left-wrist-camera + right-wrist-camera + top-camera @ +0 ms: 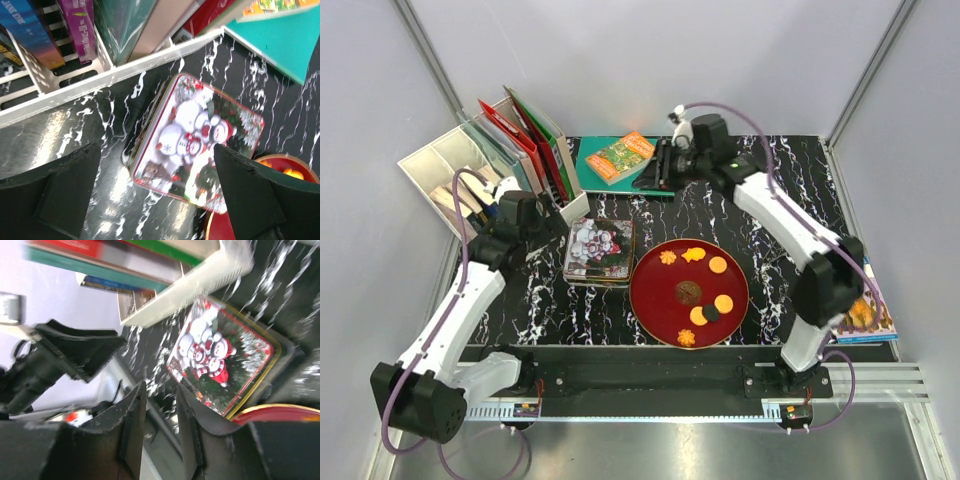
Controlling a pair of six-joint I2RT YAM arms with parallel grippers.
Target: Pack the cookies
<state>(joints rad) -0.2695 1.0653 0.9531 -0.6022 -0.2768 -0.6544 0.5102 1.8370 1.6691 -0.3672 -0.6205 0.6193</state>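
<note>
The cookies (699, 293) lie on a red round plate (645, 300): orange and yellow discs, dark brown discs, and orange flower and leaf shapes. Left of the plate sits a closed tin with snowmen on its lid (599, 250). My left gripper (558, 222) hovers by the tin's left side, jaws wide open and empty; its wrist view looks down on the tin (197, 145) and a bit of the plate (235, 230). My right gripper (648, 176) is raised at the back over a teal book, its fingers a little apart with nothing between them (161, 387). The tin (225, 360) shows beyond them.
A white file rack (435, 165) full of folders and books stands at the back left, close to the tin. A teal book (595, 175) with an orange booklet (620, 157) lies at the back. Another book (868, 315) lies at the table's right edge.
</note>
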